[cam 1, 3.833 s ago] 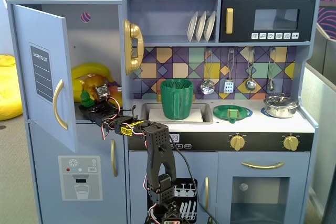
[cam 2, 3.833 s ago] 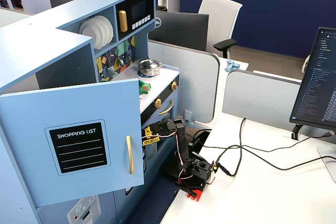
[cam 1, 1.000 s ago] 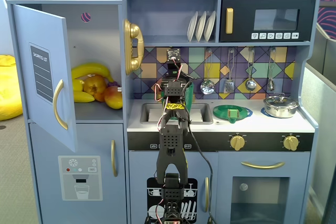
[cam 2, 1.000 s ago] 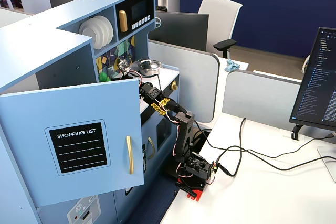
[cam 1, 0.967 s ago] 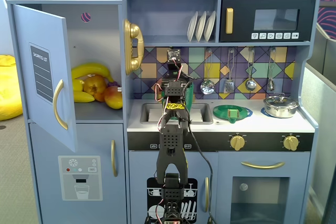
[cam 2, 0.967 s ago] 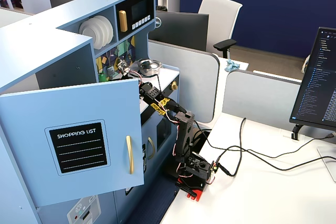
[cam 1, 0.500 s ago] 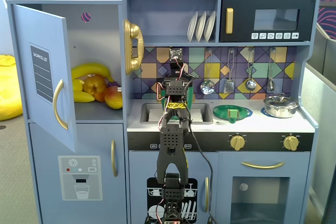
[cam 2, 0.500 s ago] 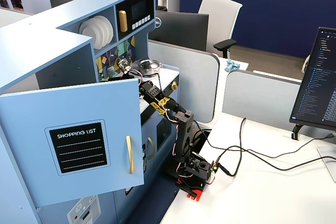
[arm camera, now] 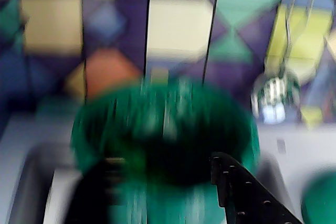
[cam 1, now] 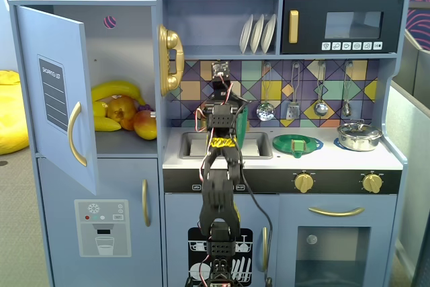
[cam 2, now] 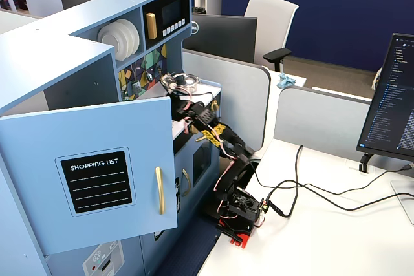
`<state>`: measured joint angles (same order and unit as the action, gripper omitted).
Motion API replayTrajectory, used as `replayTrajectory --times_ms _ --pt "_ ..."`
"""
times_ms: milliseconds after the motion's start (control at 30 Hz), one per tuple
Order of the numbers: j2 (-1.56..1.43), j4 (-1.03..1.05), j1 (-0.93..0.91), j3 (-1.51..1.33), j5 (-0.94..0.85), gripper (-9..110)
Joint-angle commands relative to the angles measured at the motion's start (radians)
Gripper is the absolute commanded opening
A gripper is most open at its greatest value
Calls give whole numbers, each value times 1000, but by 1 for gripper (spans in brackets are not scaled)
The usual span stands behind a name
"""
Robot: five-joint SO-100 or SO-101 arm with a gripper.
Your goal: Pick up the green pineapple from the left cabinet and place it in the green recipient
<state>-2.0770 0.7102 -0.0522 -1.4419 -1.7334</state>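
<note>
The left cabinet (cam 1: 127,52) stands open, its door (cam 1: 54,99) with the grey list panel swung out; the door also shows in the other fixed view (cam 2: 97,179). Only bananas, red-orange fruits and a dark purple bunch show inside. My gripper (cam 1: 226,113) is over the sink, right in front of the green recipient (cam 1: 244,116), most of which the arm hides. In the blurred wrist view the recipient (arm camera: 210,103) fills the middle, and my gripper (arm camera: 164,160) hangs over its dark mouth with jaws wide apart. A brighter green smear (arm camera: 139,153) by the left finger may be the green pineapple; blur prevents certainty.
Yellow bananas (cam 1: 115,91) and red-orange fruits (cam 1: 144,124) lie in the cabinet. A flat green dish (cam 1: 296,144) and a steel pot (cam 1: 359,136) sit on the counter right of the sink (cam 1: 191,144). Utensils (cam 1: 321,107) hang on the tiled back wall.
</note>
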Motion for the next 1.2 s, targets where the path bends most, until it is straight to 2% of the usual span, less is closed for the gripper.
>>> replayTrajectory --times_ms 0,133,367,867,1167 --pt "-202 98 6 -83 -11 0" --pt "-337 252 6 -192 -3 0" --pt "-549 396 0 -515 29 0" --pt "-946 423 44 -1328 156 0" --pt "-1097 508 25 -1555 239 0"
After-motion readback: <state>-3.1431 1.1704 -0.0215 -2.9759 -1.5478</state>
